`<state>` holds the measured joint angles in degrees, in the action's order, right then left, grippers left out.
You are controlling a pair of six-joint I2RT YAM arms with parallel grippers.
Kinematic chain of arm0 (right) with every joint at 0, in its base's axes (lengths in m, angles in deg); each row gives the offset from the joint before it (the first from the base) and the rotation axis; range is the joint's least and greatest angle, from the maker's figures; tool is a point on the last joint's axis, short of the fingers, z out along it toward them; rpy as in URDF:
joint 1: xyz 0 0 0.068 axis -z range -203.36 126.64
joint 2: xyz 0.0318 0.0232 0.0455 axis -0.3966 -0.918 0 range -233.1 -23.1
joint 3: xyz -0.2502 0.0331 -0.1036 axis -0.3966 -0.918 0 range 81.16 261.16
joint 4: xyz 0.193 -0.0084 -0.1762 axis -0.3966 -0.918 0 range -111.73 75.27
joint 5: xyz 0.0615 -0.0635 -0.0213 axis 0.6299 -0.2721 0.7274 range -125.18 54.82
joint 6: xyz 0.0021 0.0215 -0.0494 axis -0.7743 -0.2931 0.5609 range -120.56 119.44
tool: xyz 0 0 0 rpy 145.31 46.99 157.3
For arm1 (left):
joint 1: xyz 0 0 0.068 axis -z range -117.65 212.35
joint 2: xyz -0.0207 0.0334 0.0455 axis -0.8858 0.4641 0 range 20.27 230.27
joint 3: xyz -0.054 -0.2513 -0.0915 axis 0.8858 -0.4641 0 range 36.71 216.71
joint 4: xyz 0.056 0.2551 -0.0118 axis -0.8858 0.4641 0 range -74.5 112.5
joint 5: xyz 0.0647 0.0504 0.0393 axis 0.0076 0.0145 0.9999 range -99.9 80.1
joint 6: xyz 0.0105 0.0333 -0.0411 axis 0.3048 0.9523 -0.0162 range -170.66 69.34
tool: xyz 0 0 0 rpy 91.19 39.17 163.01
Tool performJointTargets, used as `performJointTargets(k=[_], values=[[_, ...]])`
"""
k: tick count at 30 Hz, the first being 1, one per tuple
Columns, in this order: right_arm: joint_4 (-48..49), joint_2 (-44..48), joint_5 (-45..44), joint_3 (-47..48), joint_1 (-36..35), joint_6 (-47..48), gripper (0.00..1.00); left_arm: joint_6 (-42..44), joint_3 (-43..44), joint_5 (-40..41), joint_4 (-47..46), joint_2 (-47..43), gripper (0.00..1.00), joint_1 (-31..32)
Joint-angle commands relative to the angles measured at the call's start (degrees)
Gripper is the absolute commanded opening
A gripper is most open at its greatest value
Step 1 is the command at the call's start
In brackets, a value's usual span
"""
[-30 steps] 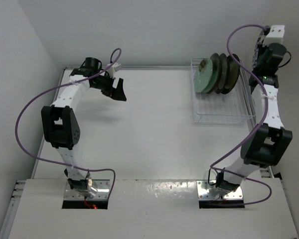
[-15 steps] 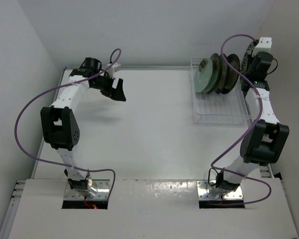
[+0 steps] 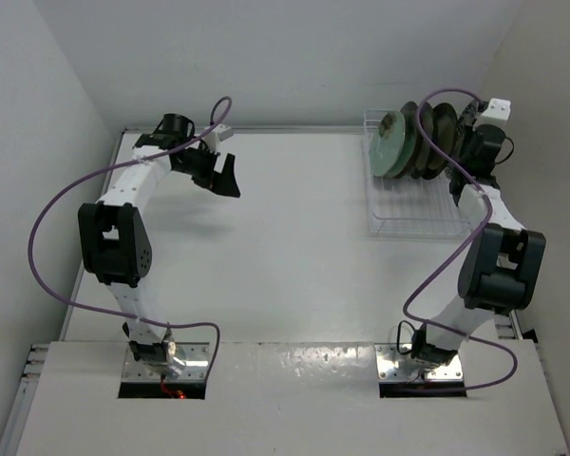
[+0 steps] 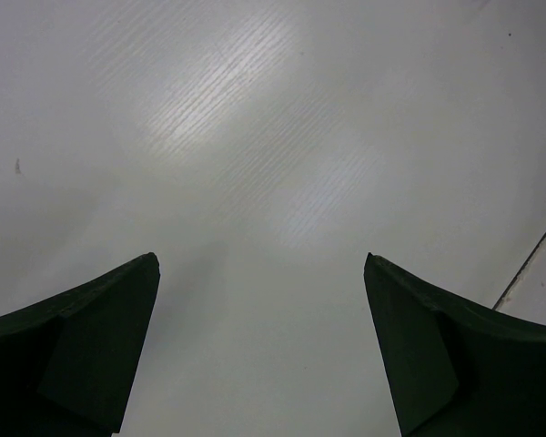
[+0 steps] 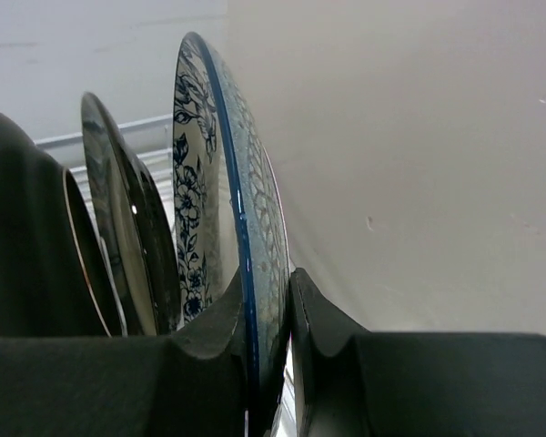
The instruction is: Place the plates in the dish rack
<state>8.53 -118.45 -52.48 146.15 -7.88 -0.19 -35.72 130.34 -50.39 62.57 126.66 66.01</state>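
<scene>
While right pincer (image 5: 266,293) pinches floral plate (image 5: 198,173) rim, wall (image 5: 419,137) stands near.

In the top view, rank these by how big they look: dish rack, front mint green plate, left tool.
Largest: dish rack, clearly.
Then the left tool, and last the mint green plate.

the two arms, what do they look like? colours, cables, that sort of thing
Both the left arm and the right arm have white links joined by bulky black joint housings. A thin purple cable loops loosely along each, and each is bolted to a shiny metal base plate. The left tool and right tool have dark, matte, wedge-shaped fingers.
</scene>
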Motion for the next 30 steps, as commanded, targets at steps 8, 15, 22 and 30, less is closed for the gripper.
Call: performJointTargets(k=[8,15,22,30], values=[[27.5,-1.3,3.1,-4.1,-1.4,1.0,0.0,0.9,-1.2,0.1,-0.4,-3.6,1.0,0.1],[32.1,-3.9,4.1,-7.7,-2.7,2.2,0.0,1.4,-1.2,1.9,-0.4,-3.6,1.0,0.1],[34.6,-10.0,0.3,-5.8,-2.3,3.4,0.06,2.5,-1.2,3.0,0.7,-4.2,1.0,0.1],[34.6,-10.5,-0.7,-4.3,-1.3,1.0,0.49,3.0,-1.7,3.5,1.2,-4.7,1.0,0.1]])
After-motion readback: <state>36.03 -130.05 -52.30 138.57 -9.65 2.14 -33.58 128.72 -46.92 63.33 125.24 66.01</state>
